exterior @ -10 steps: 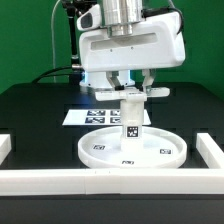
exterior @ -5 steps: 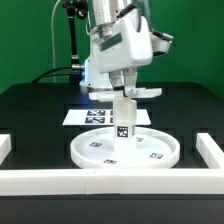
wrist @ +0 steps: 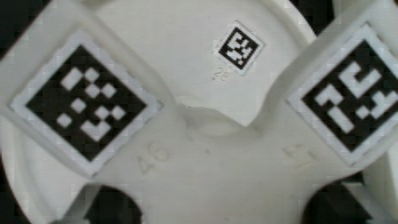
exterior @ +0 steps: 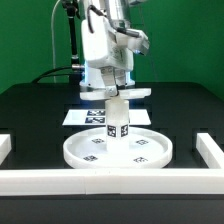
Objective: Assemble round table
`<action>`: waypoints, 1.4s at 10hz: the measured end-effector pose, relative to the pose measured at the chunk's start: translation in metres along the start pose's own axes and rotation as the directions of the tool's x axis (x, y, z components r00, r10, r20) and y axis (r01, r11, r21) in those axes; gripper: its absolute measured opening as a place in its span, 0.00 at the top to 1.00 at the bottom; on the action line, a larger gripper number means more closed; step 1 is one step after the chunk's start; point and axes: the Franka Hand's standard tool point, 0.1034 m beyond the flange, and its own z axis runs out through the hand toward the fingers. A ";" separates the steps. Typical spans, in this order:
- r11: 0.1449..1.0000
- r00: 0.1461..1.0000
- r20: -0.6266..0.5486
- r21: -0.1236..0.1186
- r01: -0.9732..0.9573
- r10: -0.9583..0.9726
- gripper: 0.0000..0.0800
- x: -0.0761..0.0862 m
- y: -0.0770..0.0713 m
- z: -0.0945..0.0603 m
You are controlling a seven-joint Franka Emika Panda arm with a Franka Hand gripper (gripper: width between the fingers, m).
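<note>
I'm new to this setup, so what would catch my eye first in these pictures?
The claw, centre of the exterior view, grips the cross-shaped base on top of the upright leg. That leg stands in the middle of the big round disc on the black table; the base's bold tags fill the wrist view.

Gripper (exterior: pixel 117 87): swung round on its vertical axis from broadside to edge-on, cross-shaped base (exterior: pixel 130 93) turned with it; leg (exterior: pixel 117 118) and round disc (exterior: pixel 118 152) shifted across the counter (exterior: pixel 30 110) toward the exterior view's left.
</note>
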 end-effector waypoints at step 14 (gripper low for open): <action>0.771 0.773 0.092 -0.062 0.633 -0.627 0.19 -0.044 -0.004 -0.023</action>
